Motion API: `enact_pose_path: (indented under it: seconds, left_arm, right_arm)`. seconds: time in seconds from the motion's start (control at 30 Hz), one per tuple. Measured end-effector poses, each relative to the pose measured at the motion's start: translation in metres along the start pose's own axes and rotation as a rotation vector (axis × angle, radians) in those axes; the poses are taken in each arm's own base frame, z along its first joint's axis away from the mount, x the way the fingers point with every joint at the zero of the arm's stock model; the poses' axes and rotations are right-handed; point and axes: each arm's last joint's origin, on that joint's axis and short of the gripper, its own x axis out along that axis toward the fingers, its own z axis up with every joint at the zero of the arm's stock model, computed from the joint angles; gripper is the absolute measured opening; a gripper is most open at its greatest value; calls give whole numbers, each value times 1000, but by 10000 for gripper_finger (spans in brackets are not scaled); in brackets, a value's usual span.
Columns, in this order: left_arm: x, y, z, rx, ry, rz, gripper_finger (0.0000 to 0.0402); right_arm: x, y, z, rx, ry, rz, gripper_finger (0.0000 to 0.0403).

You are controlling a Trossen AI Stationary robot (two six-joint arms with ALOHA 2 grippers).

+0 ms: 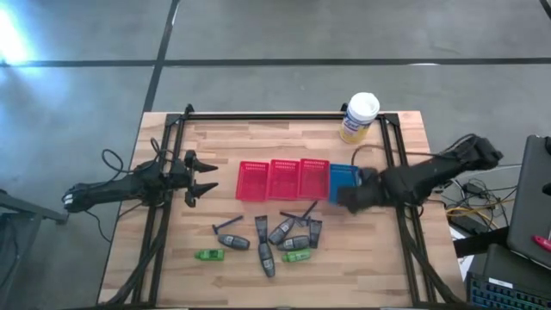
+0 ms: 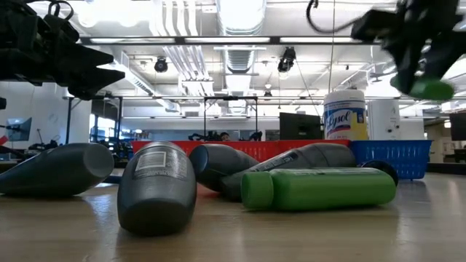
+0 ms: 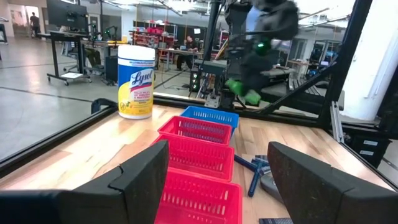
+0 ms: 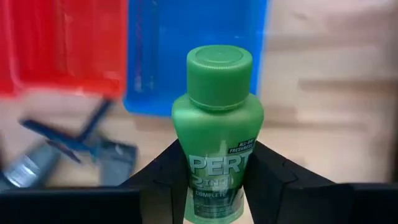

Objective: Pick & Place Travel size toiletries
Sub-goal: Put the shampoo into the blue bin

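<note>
Right wrist view: green bottle (image 4: 216, 130) between fingers (image 4: 273, 171).

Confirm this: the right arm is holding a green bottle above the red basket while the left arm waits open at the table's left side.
Not quite. The right gripper holds the green bottle by the blue basket, not the red one, as the high view shows. The left gripper does wait open at the left.

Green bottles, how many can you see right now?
3. One green bottle is held in the right gripper by the blue basket; two lie on the table. Others may be hidden.
</note>
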Motion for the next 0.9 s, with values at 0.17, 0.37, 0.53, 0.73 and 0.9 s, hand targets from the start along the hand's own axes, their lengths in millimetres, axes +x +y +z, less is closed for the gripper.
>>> enact_pose_path:
  seconds: [0.17, 0.37, 0.53, 0.73, 0.9]
  left_arm:
    - [0, 0, 0, 0, 0, 0, 280]
    - [0, 0, 0, 0, 0, 0, 280]
    - [0, 0, 0, 0, 0, 0, 280]
    - [0, 0, 0, 0, 0, 0, 280]
    - [0, -1, 5, -126, -47, -25, 280]
  right_arm:
    - [26, 4, 40, -34, -18, 79, 138]
    - [46, -6, 72, -43, 53, -7, 179]
    - [46, -5, 76, -86, 89, 8, 228]
    - [36, 3, 75, -126, 61, 60, 284]
    - [25, 11, 72, -168, 18, 103, 320]
